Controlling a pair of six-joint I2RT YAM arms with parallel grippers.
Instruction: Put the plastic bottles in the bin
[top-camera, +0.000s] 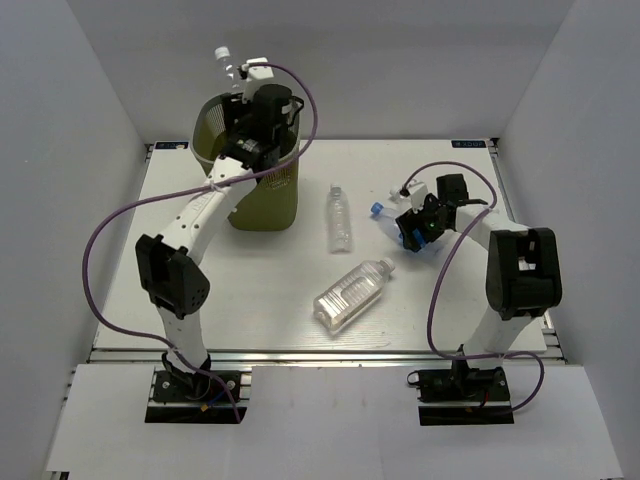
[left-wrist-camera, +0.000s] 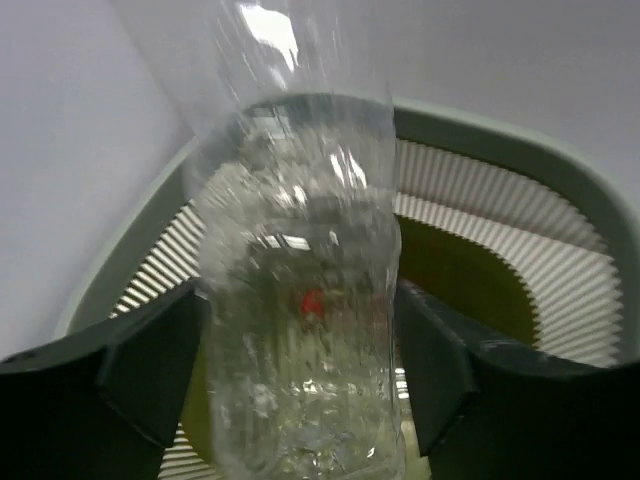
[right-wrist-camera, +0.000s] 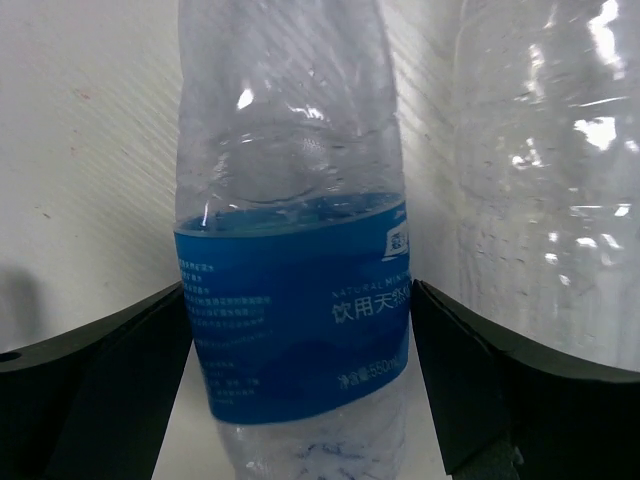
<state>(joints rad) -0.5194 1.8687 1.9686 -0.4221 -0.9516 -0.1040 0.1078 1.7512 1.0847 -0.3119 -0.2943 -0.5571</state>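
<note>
Clear bottle held by left end effector over bin, right end effector closing on blue-labelled bottle

blue label on clear bottle, white print "NATURAL MIN…", "饮用天然…", "净含量550…"; smaller print unreadable

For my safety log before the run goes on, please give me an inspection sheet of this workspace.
Surface: white table, with a slim bottle and a larger bottle lying on it.
Job's things: olive bin at the far left.
Clutter: nothing seen.
Grippers: left pincer holds a clear bottle above the bin; right pincer closing on a blue-label bottle.
Cables: left purple cable and right purple cable hang in loose loops.
Surroundings: white walls on three sides.
</note>
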